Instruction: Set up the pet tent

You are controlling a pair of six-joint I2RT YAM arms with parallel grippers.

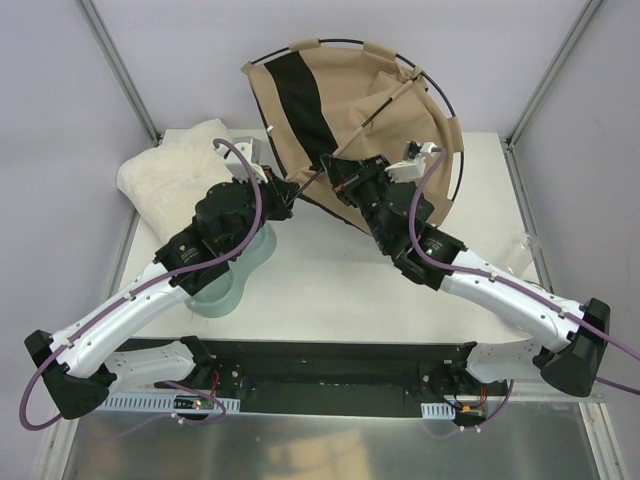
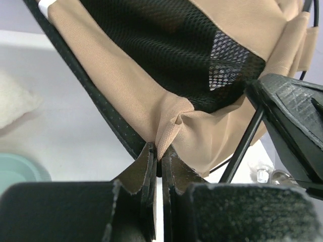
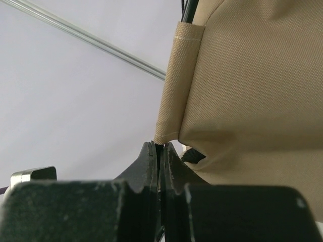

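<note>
The pet tent [image 1: 360,110] is located at the far side of the table [image 1: 330,290], from the middle toward the right. It is held tilted above the surface, with its upper part reaching past the far edge. The tent is made of tan fabric, with a black mesh panel [image 1: 298,100] on its left portion. A thin black hoop pole [image 1: 457,150] is curved round the top and right side of the fabric, and a straight pole [image 1: 385,103] is laid diagonally across it.

The left gripper [image 2: 157,160] is clenched on the lower left edge of the tent. There the tan fabric is gathered against a black perforated edge strip [image 2: 108,118] and is pinched between the fingers. The right gripper [image 3: 160,150] is likewise clenched, and the black pole just below the end of a tan sleeve [image 3: 176,85] of the tent is nipped between its tips. In the top view both grippers are positioned close together at the tent's lower edge.

A white fluffy cushion [image 1: 175,170] is placed at the far left corner of the table and is partly covered by the left arm. A pale green dish [image 1: 235,275] is situated under the left arm, nearer the front. A metal frame bar [image 3: 86,38] is seen beyond the tent in the right wrist view
</note>
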